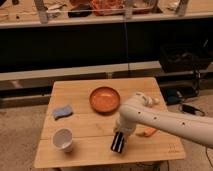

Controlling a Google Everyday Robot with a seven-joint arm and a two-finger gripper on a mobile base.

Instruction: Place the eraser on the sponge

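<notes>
Over table (90, 126) front, claw (120, 137) pinching eraser (118, 145), cup (63, 139) and bowl (104, 99) near, sponge (62, 112) well apart.

One wooden table (92, 131) bears one orange bowl (104, 99), one white cup (63, 139), one blue-grey sponge (62, 111), one orange carrot-like piece (149, 132) and one white packet (156, 101), partly hidden by the one arm (165, 120). One black eraser (118, 146) sits clamped in the one gripper (119, 140), over the table's front, right of the cup.

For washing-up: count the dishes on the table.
2: orange bowl centre back, white cup front left. Hand, front centre, shut on the eraser; arm may hide more.
</notes>
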